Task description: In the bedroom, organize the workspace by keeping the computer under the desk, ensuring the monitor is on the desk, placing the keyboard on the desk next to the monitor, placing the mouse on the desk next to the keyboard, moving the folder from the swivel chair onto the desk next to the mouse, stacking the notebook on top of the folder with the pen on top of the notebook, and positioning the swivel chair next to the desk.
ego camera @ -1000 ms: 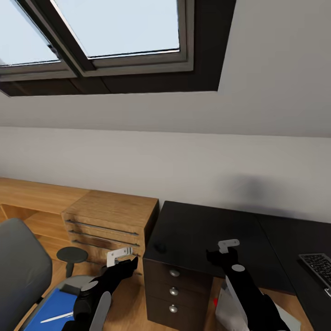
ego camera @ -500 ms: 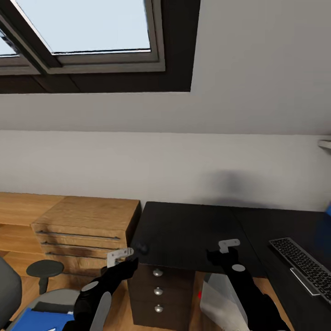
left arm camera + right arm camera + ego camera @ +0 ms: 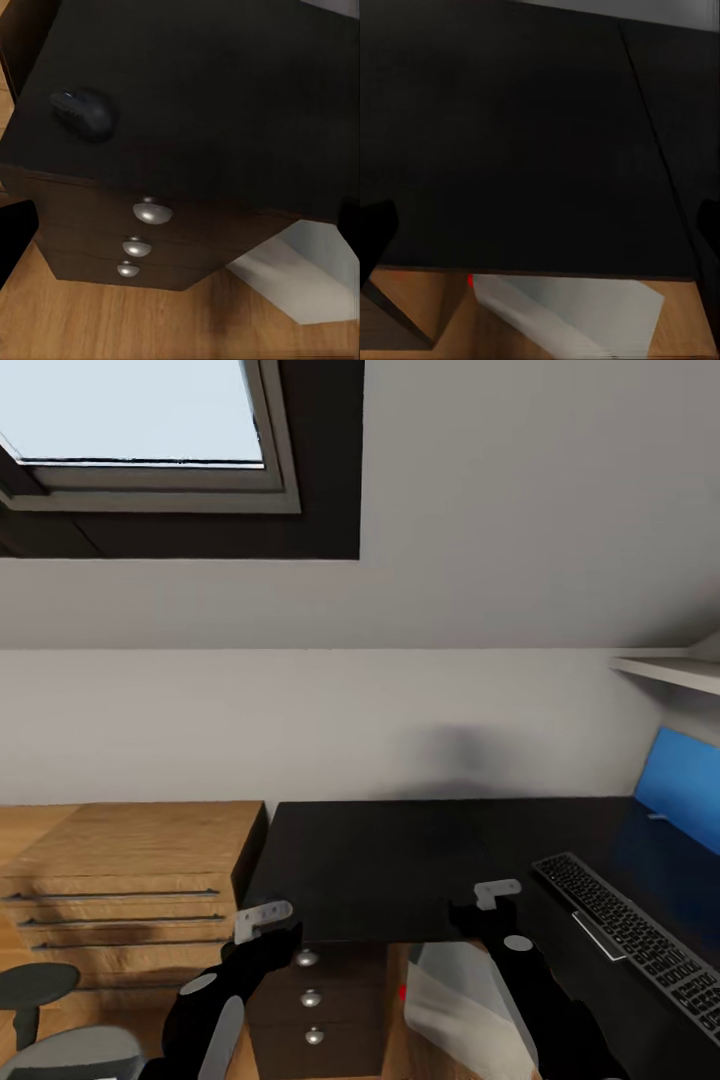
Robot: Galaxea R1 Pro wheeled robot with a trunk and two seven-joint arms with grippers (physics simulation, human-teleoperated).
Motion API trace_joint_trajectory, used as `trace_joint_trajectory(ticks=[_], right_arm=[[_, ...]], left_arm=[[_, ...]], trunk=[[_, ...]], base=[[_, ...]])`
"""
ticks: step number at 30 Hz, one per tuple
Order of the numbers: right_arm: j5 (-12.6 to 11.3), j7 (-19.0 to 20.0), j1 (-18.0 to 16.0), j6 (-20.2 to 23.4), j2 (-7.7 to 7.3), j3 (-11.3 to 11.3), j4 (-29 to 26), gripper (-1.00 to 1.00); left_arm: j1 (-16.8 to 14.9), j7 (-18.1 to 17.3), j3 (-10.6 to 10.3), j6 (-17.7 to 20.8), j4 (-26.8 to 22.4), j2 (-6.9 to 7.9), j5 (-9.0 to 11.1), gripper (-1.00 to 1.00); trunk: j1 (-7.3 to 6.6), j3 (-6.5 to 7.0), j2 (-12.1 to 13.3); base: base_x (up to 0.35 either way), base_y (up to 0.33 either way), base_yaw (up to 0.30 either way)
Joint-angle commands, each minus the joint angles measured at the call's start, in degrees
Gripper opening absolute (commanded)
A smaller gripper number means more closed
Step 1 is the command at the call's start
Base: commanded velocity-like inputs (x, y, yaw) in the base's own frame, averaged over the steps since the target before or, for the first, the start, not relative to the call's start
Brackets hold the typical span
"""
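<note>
Mouse (image 3: 82, 112) on desk (image 3: 400, 860) corner, nearer left gripper (image 3: 265, 922); both grippers' jaws apart, empty.

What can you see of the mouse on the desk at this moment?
The mouse is a small, rounded, dark grey to black shape with a dull sheen, seen in the left wrist view. It lies flat on the glossy black desk, near the top's corner and front edge, above the drawers with round silver knobs. Nothing touches it apart from the desktop. Its buttons, wheel and any cable are too dim to make out.
</note>
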Motion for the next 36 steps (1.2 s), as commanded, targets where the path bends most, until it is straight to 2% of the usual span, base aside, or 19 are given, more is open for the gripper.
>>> trace_joint_trajectory(ticks=[1, 7, 11, 15, 30, 36], right_arm=[[0.57, -0.16, -0.05, 0.42, 0.01, 0.12, -0.08, 1.00], [0.41, 1.21, -0.05, 0.45, 0.16, 0.31, 0.04, 1.00], [0.48, 1.62, -0.05, 0.42, 0.16, 0.28, 0.05, 1.00], [0.58, 1.66, -0.05, 0.41, 0.10, 0.20, 0.02, 1.00], [0.65, 1.67, -0.05, 0.36, 0.11, 0.17, 0.10, 1.00], [0.54, 1.64, -0.05, 0.41, 0.15, 0.19, 0.10, 1.00]], left_arm=[[-0.04, 0.51, -0.04, 0.20, 0.01, 0.00, 0.61, 1.00], [-0.04, 0.49, -0.19, 0.12, 0.62, -0.09, 0.61, 1.00], [-0.04, 0.57, -2.09, 0.12, 0.68, -0.06, 0.61, 1.00], [-0.04, 0.67, -2.88, 0.12, 0.71, -0.04, 0.61, 1.00], [-0.04, 0.69, -3.08, 0.12, 0.71, 0.05, 0.61, 1.00], [-0.04, 0.69, -3.03, 0.12, 0.71, 0.06, 0.70, 1.00]], trunk=[[0.02, -0.12, -0.10], [0.02, -0.13, -0.10], [0.02, -0.14, -0.10], [0.02, -0.14, -0.10], [0.02, 0.14, -0.10], [0.02, 0.14, -0.10]], base=[[0.000, 0.000, -0.145], [0.000, 0.000, -0.039], [0.000, 0.000, -0.002], [0.000, 0.000, 0.000], [0.000, 0.000, -0.182], [0.007, 0.000, -0.049]])
